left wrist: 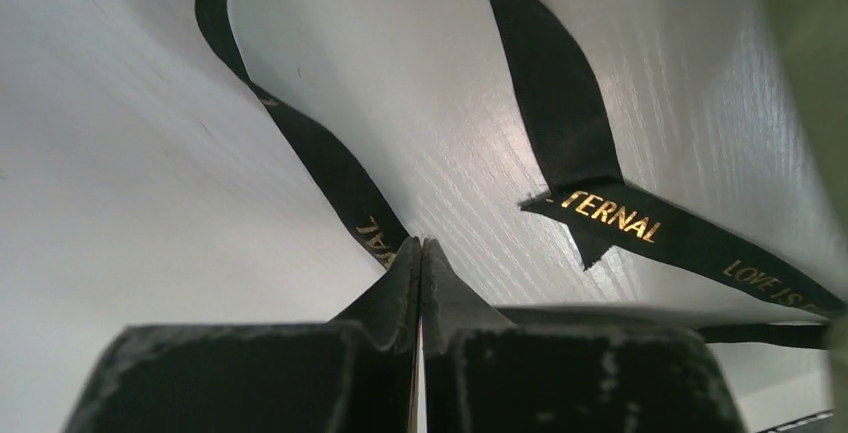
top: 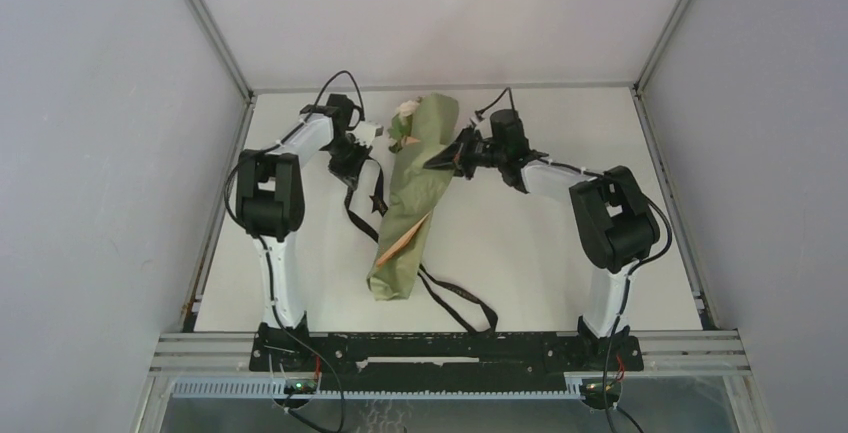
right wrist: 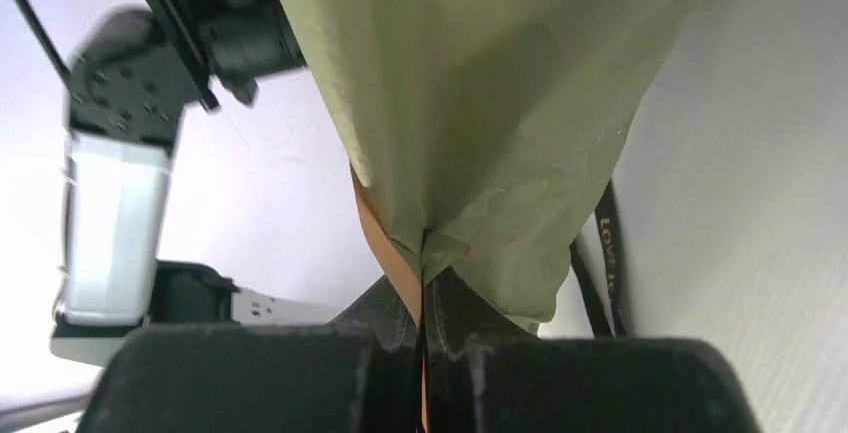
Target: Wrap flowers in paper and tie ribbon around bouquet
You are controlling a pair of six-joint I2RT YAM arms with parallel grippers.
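Top external view shows the bouquet (top: 408,208) held up by the right gripper between the two arms. Its long axis runs from the far side towards the near edge and slants a little left as it comes nearer. The flowers (top: 405,113) peep out at the far, wide end, and the narrow end points at the arm bases. The left gripper (top: 350,165) sits just beside the bouquet's left flank, near the wide end. In the left wrist view its jaws are pressed together, and a strand of the ribbon (left wrist: 560,103) runs straight into the fingertips, so it appears pinched there. A notched, gold-lettered end of the ribbon lies loose on the table just past those tips. From above, the ribbon drops from this gripper along the bouquet's left side and passes under the narrow part. It comes out again on the near right, where it trails in a loop. The right gripper (right wrist: 425,268) is clenched on the edge of the paper (right wrist: 500,83) on the bouquet's right flank. Olive and peach layers are both caught between its fingers. From the left gripper, the bouquet lies directly to the right. Carrying the strand over the cone would therefore probably mean a sweep rightward across its long axis, and the left arm is the nearer one to do it.
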